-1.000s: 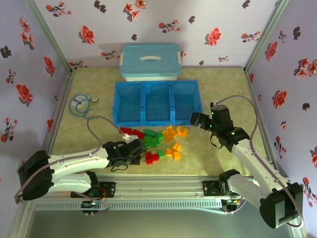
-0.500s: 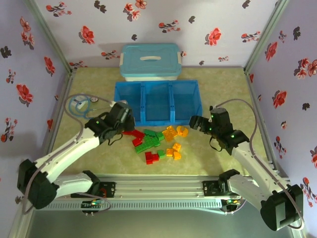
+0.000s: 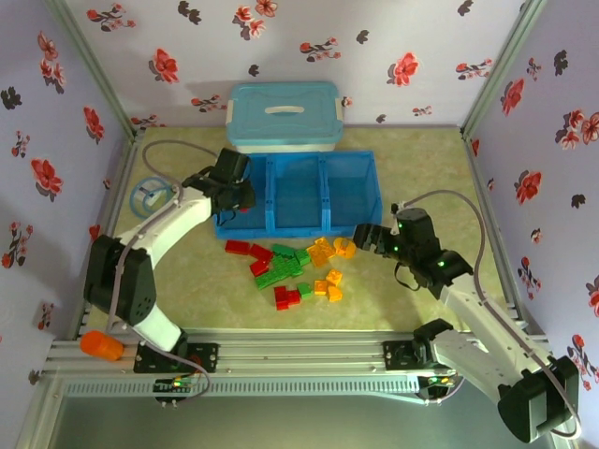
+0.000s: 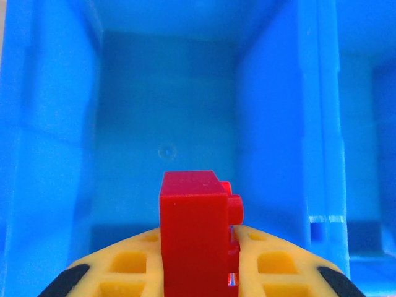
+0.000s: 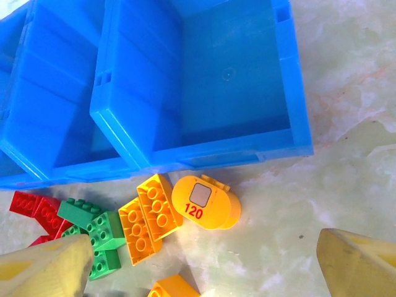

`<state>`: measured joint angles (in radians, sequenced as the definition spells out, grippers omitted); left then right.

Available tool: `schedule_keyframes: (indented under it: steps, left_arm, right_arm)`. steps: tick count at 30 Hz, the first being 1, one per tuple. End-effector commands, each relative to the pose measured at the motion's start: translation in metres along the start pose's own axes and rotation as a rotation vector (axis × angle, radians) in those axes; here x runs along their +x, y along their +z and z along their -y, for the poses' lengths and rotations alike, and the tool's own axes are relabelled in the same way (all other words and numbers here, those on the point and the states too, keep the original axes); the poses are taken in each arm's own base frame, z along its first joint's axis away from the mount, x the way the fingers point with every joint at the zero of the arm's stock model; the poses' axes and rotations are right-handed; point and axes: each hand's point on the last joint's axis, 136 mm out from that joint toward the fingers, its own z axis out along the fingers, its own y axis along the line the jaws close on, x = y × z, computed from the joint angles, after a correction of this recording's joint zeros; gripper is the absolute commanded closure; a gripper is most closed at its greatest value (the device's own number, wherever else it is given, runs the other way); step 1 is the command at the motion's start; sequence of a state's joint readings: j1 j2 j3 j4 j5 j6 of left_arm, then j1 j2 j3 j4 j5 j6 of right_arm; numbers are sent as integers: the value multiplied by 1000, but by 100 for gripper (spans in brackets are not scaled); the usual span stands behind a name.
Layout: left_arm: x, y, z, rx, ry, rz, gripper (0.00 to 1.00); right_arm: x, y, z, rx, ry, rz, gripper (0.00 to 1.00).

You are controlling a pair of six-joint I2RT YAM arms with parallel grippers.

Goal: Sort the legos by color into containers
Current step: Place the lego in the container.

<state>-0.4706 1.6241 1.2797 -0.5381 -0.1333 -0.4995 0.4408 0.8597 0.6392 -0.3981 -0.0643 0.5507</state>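
Left fingers (image 4: 124, 269) clamp a red lego (image 4: 192, 229), compartment (image 4: 154, 111) just beneath; dropping it comes next, I reckon. Right fingers (image 5: 46, 266) gape wide.

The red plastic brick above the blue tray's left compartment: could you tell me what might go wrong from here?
The red plastic brick is pinched only at one end by the shut left gripper above the left compartment; it might twist or cling on release.
The open right gripper hovers over crowded orange studded bricks beside the tray's front wall; it might grab two or bump the wall.
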Motion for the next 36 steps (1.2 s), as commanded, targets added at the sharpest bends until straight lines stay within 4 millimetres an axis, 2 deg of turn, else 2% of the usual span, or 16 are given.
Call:
schedule_keyframes:
  steps: [1,2,3,8,13,19,22,28,36]
  left_arm:
    - [-24,-2,5,20,32,6,43]
    - [-27,-4,5,15,39,1,34]
    - [-29,-6,7,15,45,-2,29]
    - [-31,-36,13,55,32,58,27]
    - [-7,-68,13,130,-6,149,27]
    - [29,-92,6,196,-41,211,27]
    - [46,-95,1,208,-51,208,27]
    - [78,-90,-13,195,-77,174,27]
    - [105,-85,-28,176,-103,147,27]
  right_arm:
    - [10,0,-1,-1,-20,-40,8]
    - [11,-1,-2,1,-24,-44,8]
    - [11,-1,-3,3,-30,-47,8]
    - [16,-2,-6,20,-64,-77,10]
    - [27,-1,-11,41,-119,-127,11]
    - [48,9,-15,75,-194,-219,13]
    - [61,18,-23,68,-225,-257,14]
    - [84,39,-33,107,-282,-326,16]
    - [97,64,-44,145,-317,-371,20]
